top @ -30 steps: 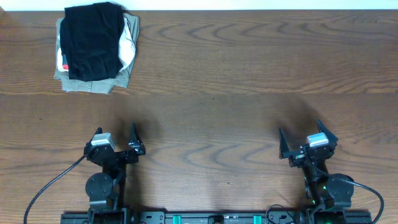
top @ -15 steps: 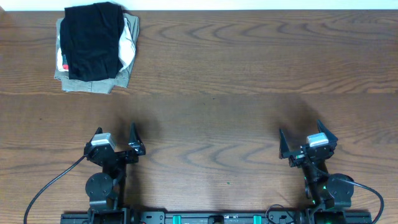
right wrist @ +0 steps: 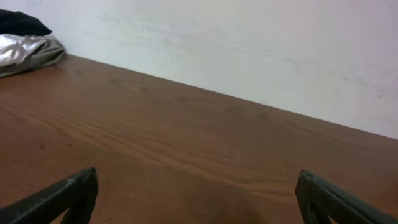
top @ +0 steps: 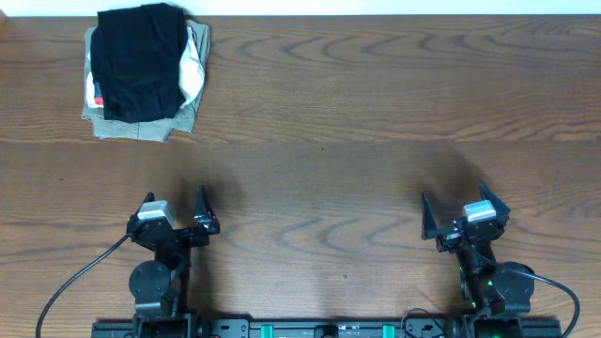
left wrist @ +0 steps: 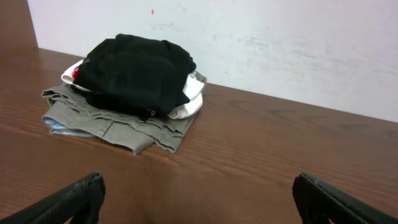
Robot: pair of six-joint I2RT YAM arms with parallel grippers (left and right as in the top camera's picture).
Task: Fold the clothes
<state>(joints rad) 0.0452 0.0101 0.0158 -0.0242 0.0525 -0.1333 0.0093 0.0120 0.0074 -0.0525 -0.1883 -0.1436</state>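
We find black pants (top: 141, 61) folded atop olive garment (top: 141, 127) and white garment (top: 194, 66), upper left of frame, on desk (top: 376, 94). Both spread wide: left end effector (top: 174, 192), right end effector (top: 453, 192), lower frame, well apart from pile.

Clearance: one obstacle, at the far-left corner of the table (top: 376, 94).
A pile of folded clothes (top: 136, 127) with a black garment (top: 141, 61) on top sits by the far edge, with the wall (left wrist: 298, 50) close behind it. Bare wood runs from the pile rightward across the full width and down to the near edge. The left pincer (top: 174, 195) and right pincer (top: 453, 194) stand at the near edge, jaws wide, well apart, with nothing between the fingers. The right pincer's lane to the wall is unobstructed. The pile lies ahead of the left pincer, slightly to its left.
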